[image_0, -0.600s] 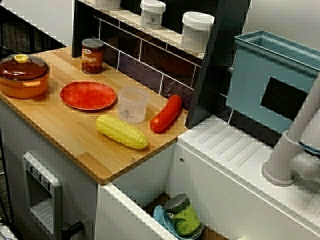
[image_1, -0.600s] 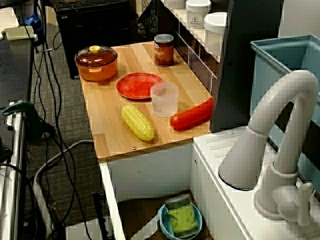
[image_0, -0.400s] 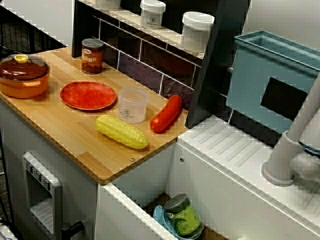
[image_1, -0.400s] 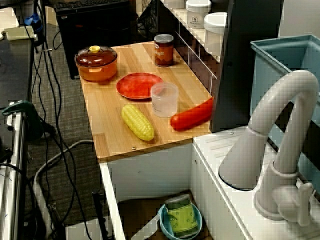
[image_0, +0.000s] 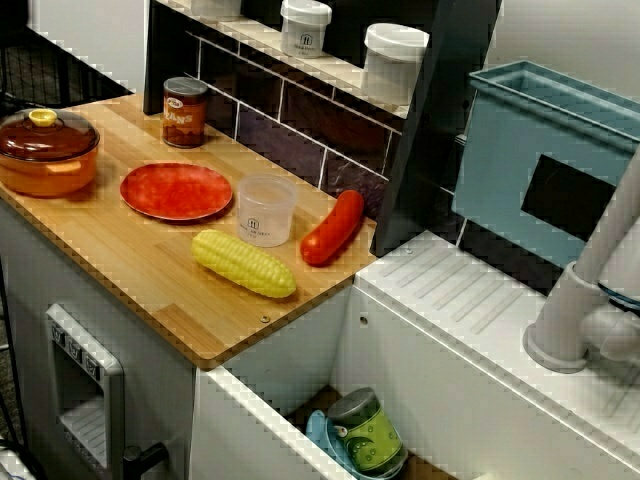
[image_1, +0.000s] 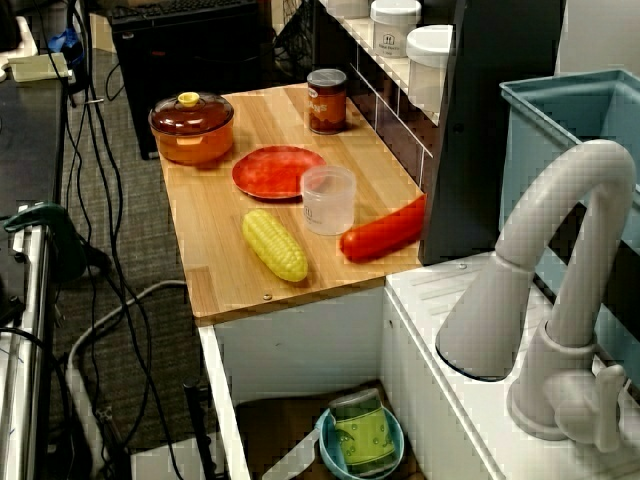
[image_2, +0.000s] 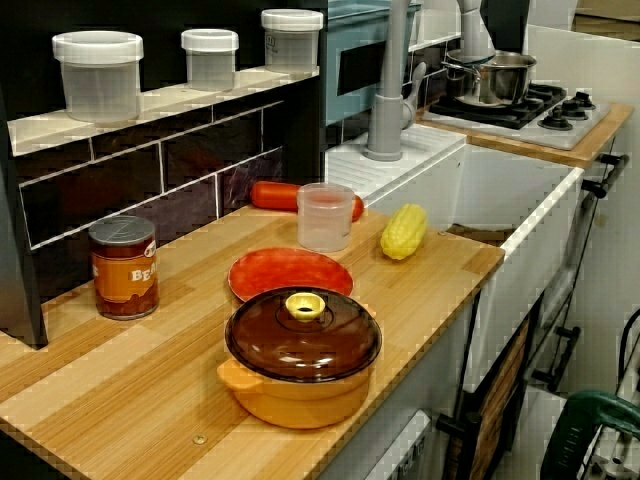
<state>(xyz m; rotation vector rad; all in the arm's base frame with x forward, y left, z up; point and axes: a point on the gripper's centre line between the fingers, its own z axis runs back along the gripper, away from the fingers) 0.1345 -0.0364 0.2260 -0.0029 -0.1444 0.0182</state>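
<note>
On the wooden counter (image_0: 130, 270) lie a yellow corn cob (image_0: 244, 263), a red sausage-shaped vegetable (image_0: 333, 227) and a red plate (image_0: 176, 190). A clear plastic cup (image_0: 266, 209) stands between them. In the view from the pot's end of the counter, a dark shape (image_2: 505, 22) hangs over a steel pot (image_2: 492, 76) on the stove. It is cut by the top edge and may be my gripper; no fingers show. The front view and the view along the counter show a dark part of my arm or gripper at the top left edge.
An orange pot with a brown lid (image_0: 45, 150) and a brown can (image_0: 184, 112) stand at the counter's left. White-lidded jars (image_0: 393, 62) line the shelf. A grey faucet (image_1: 545, 290) rises by the sink, where a green can (image_1: 365, 435) lies in a blue bowl.
</note>
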